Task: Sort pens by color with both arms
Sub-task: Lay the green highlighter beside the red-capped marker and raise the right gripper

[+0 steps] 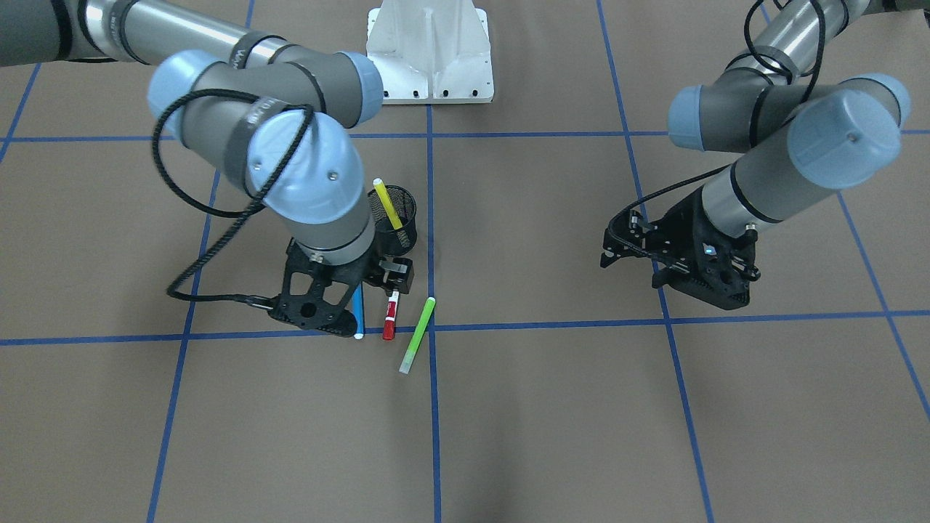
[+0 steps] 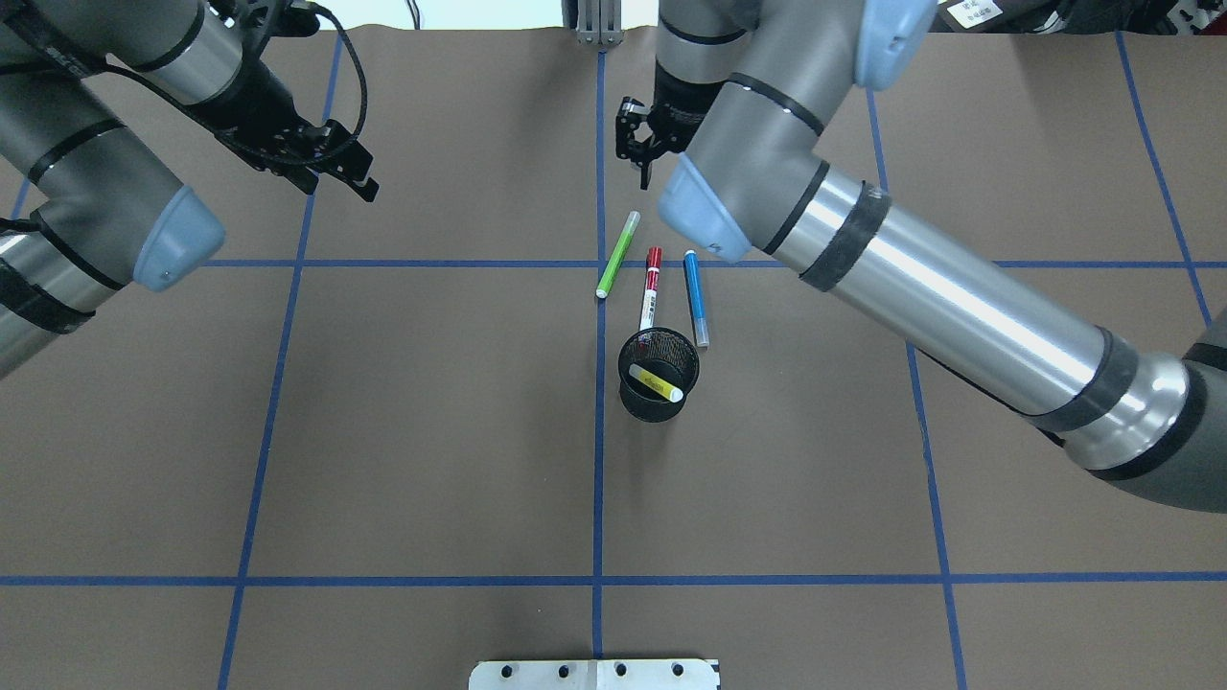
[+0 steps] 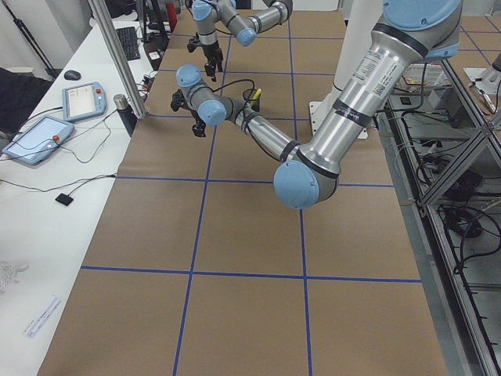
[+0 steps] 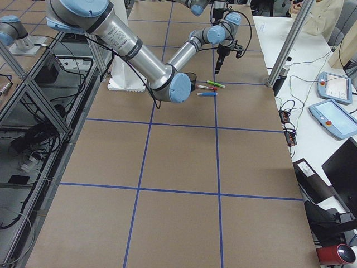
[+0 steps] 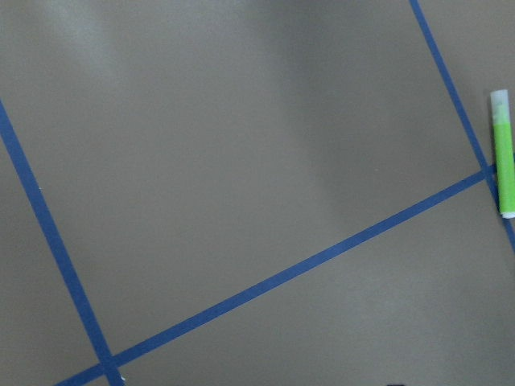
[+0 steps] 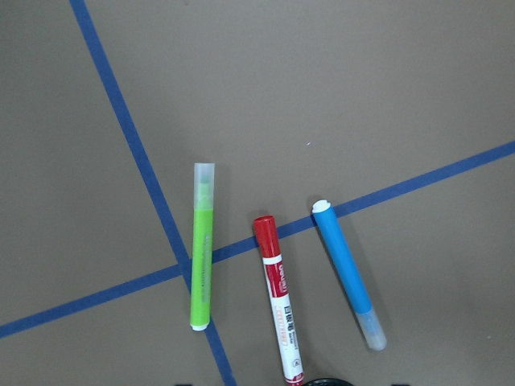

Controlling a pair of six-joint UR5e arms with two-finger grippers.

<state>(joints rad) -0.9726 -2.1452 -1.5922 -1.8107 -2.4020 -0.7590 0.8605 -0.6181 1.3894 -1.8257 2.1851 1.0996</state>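
Note:
Three pens lie side by side on the brown table: lime green (image 2: 618, 254), red-capped with a white barrel (image 2: 651, 287), and blue (image 2: 696, 297). The yellow pen (image 2: 657, 381) stands slanted inside the black mesh cup (image 2: 628, 350), just on the robot's side of them. My right gripper (image 2: 635, 165) hovers past the far ends of the pens, looks open and holds nothing. Its wrist view shows the green pen (image 6: 203, 249), red pen (image 6: 278, 305) and blue pen (image 6: 348, 273) below. My left gripper (image 2: 340, 187) hangs open and empty far to the left. Its wrist view catches only the green pen (image 5: 504, 157).
Blue tape lines divide the table into squares. The white pedestal base (image 1: 429, 51) stands at the robot's edge. Handheld control pendants (image 4: 334, 120) and cables lie on a white side table beyond the far edge. The right arm's long forearm (image 2: 959, 297) spans the table's right half.

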